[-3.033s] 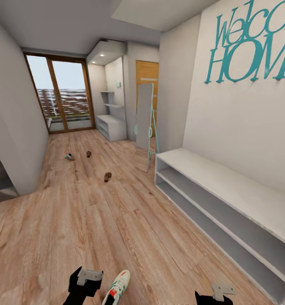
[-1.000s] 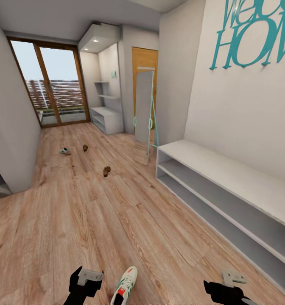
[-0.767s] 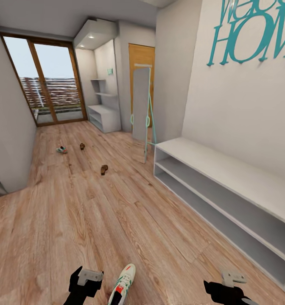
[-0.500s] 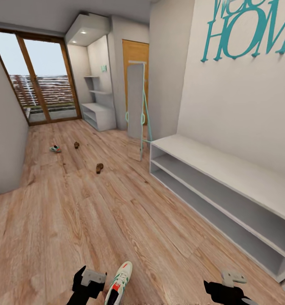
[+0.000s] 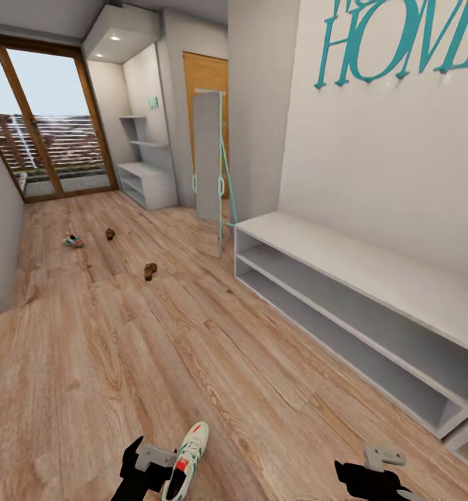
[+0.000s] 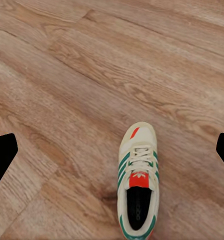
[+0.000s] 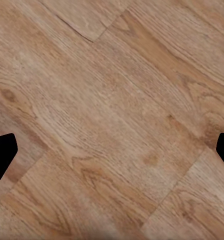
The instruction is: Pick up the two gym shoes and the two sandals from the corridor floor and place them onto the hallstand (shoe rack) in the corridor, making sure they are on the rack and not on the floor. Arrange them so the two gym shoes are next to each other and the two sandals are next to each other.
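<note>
step: I reckon I'm lining up on the near gym shoe (image 6: 138, 182), nothing grabbed yet
near shoe: on the corridor floor (image 5: 122, 362), just beside my left gripper (image 6: 112, 150)
left gripper: fingers spread wide, holding nothing
right gripper (image 7: 112, 150): spread too, bare planks under it
rest: other gym shoe (image 5: 72, 241) and both sandals (image 5: 150, 271) far down the corridor; hallstand (image 5: 373, 278) bare
next: probably drop the left over the shoe
writing: wall says "HOME" (image 5: 401, 38); shoe insole says "adidas"

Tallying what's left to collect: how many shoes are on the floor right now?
4: a gym shoe near the left end effector, another gym shoe far off, two sandals mid-corridor. The rack may hide others.
</note>
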Robot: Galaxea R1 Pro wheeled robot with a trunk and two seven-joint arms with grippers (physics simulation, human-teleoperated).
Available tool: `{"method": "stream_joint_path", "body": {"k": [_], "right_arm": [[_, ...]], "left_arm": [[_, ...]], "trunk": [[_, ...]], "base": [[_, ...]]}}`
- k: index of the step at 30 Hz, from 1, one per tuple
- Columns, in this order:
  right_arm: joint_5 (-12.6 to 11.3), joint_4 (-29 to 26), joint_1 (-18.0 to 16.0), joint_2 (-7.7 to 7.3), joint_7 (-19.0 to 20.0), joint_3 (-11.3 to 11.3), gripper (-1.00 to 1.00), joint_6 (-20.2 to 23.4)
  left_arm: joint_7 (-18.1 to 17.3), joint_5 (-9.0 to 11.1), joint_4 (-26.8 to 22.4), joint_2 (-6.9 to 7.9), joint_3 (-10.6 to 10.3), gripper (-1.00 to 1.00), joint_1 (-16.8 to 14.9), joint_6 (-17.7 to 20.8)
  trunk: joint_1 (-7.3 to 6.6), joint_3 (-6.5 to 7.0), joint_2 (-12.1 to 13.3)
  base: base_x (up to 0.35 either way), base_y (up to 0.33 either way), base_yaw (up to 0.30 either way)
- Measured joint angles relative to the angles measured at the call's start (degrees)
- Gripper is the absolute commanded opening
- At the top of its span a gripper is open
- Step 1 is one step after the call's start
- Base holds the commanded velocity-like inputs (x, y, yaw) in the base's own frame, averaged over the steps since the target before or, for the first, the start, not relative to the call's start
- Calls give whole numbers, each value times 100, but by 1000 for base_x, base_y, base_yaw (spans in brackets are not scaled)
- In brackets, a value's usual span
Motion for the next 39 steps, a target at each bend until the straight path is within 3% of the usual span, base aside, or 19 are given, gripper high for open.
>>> {"method": "stream_joint_path", "body": {"k": [30, 35, 39], "right_arm": [[1, -15, 0, 0, -20, -1, 100, 0], [1, -18, 0, -2, -10, -6, 100, 0], [4, -146, 0, 12, 2, 50, 100, -9]], "left_arm": [[0, -1, 0, 0, 0, 100, 0, -4], [0, 0, 0, 0, 0, 100, 0, -2], [36, 127, -129, 83, 111, 100, -131, -132]], "trunk": [[659, -818, -1203], [769, -924, -1404], [769, -924, -1404]], "base": [[0, 0, -30], [0, 0, 0], [0, 0, 0]]}}
